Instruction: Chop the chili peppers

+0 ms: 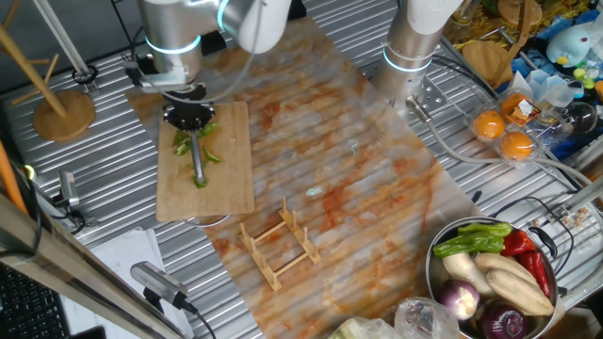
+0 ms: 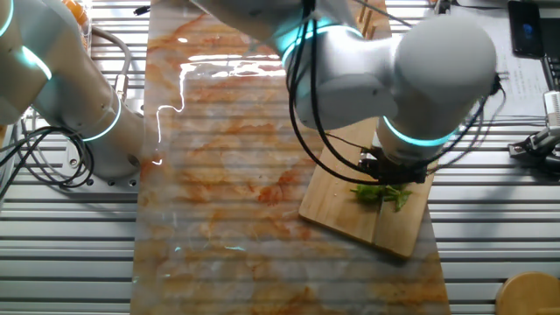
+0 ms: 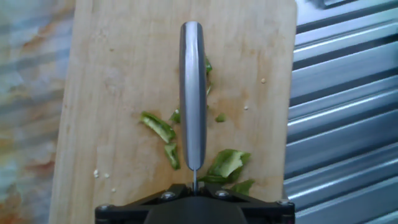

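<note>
Several bright green chili pepper chunks (image 3: 157, 126) lie on a wooden cutting board (image 3: 118, 68). They also show in one fixed view (image 1: 209, 155) and in the other fixed view (image 2: 382, 194). My gripper (image 3: 194, 186) is shut on a knife; the knife's grey handle points away from the hand and the blade stands edge-down over the board, among the chunks. In one fixed view the gripper (image 1: 190, 118) hangs over the far part of the board (image 1: 226, 193), with the knife (image 1: 199, 160) reaching toward the front.
A small wooden rack (image 1: 280, 243) stands in front of the board on a marbled orange mat (image 1: 358, 179). A metal bowl (image 1: 435, 279) of mixed vegetables sits at the front right. A second arm's base (image 1: 415, 42) stands at the back. Ribbed metal table (image 3: 342, 124) lies beside the board.
</note>
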You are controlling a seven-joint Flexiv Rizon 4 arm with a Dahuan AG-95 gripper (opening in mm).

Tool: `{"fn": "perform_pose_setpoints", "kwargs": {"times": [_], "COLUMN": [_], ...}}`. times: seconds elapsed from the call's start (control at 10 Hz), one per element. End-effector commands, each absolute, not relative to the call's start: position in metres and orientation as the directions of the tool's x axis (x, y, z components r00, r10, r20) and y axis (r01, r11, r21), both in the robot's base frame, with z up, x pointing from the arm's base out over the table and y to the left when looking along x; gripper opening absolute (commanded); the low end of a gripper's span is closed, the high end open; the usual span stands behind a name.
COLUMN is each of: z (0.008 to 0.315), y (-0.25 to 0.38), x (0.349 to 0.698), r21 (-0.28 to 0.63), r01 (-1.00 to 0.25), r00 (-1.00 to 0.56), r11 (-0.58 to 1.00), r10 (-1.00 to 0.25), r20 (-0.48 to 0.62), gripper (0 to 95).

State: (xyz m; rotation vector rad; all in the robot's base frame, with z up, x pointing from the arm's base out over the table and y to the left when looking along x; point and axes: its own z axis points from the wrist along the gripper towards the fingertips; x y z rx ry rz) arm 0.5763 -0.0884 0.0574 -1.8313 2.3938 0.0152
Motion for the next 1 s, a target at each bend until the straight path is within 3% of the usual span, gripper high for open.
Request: {"fn": "perform_pose_setpoints", "kwargs": {"times": [0.1,0.3,1.0], "z": [0.043,0.043,0.061], "y": [-0.084,-0.079,-0.102], "x": [0.583,0.586,0.565], "r21": [-0.077,-0.046,-0.088], "r01": [-0.958,-0.953,-0.969], "r00": [-0.268,-0.293,-0.223], "r11": [0.277,0.299,0.231], "r10": [-0.957,-0.950,-0.971], "r20": [-0.113,-0.108,-0.090], "gripper": [0.0,0.0,0.0]}}
